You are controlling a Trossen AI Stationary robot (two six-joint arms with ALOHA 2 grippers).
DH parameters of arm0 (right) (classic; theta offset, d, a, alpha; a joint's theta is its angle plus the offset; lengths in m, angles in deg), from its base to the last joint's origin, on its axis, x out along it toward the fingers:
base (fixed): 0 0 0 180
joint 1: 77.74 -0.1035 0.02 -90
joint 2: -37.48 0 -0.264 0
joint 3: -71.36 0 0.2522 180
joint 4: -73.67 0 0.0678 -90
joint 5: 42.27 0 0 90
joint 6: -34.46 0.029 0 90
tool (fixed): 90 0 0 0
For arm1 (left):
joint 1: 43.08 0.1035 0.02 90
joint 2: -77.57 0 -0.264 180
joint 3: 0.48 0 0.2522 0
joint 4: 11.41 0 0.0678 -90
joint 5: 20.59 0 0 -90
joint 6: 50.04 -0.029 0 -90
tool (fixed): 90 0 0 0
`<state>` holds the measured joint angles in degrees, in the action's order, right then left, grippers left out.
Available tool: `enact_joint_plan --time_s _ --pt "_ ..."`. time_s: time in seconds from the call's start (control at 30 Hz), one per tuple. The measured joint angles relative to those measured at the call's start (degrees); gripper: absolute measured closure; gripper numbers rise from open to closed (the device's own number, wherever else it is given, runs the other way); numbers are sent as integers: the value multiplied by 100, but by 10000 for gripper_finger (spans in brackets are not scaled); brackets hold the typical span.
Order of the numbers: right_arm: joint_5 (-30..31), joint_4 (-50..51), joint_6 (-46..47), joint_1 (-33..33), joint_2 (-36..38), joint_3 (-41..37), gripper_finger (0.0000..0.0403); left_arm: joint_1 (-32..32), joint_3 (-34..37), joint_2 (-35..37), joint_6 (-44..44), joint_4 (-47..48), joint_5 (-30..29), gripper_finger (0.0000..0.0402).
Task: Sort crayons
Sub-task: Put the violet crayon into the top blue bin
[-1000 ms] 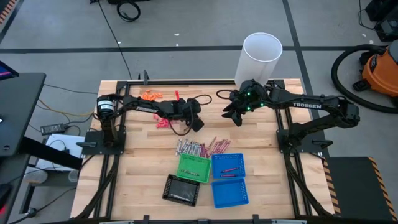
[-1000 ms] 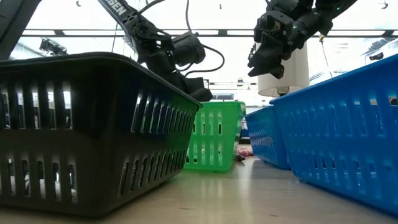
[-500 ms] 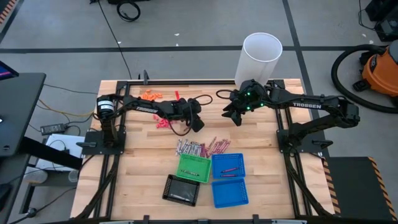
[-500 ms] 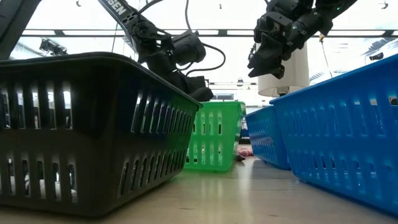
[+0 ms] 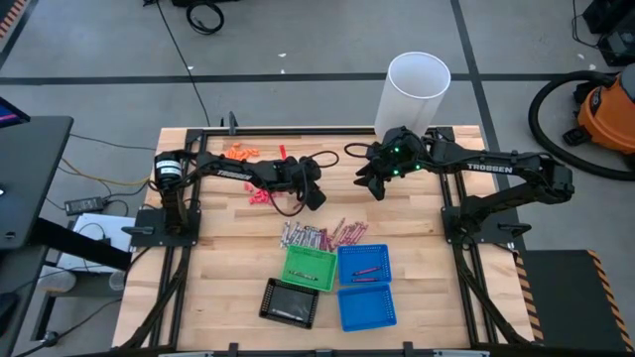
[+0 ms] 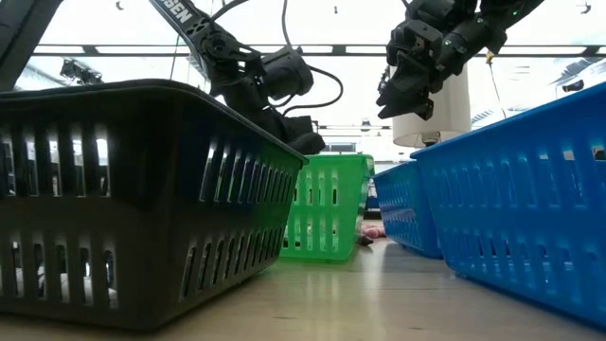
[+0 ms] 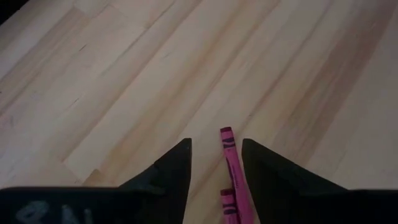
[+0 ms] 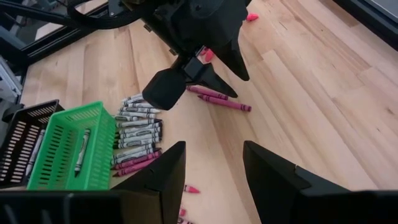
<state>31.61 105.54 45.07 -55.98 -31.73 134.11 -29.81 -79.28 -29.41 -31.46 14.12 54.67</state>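
Left dark six-joint arm: reaches from left of the high view toward centre, two-finger left gripper (image 5: 315, 198) pointing down-right, low over the table; fingers (image 7: 176, 167) parted. Right dark six-joint arm: extends from right of frame leftward, elbow bent, right gripper (image 5: 371, 186) just right of centre, raised higher in the low view; fingers (image 8: 168, 168) spread apart.

Looks like a robotics lab or workshop, not anyone's home. Bare grey concrete floor (image 5: 298, 40) with dark seams, a butcher-block table (image 5: 228, 248) bolted into a black metal frame (image 5: 179, 268), loose cables (image 5: 203, 15) lying around, and an orange shop vac (image 5: 605, 109) parked off to the side.
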Motion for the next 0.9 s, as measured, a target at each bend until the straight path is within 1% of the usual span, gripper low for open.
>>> enact_joint_plan --time_s 0.3,0.47,0.6,0.63,0.9 --pt "-97 2 146 1 0 0 234 43 0 2 -763 -123 2 248" --pt "-87 2 230 -70 0 0 234 44 66 10 -727 -254 9 248" --pt "-42 2 235 -164 2 0 234 79 292 11 -474 -581 551 249" --pt "-28 3 236 -189 0 0 234 82 320 11 -425 -627 592 251" --pt "53 3 242 -358 2 0 234 135 372 11 -425 -654 595 259"
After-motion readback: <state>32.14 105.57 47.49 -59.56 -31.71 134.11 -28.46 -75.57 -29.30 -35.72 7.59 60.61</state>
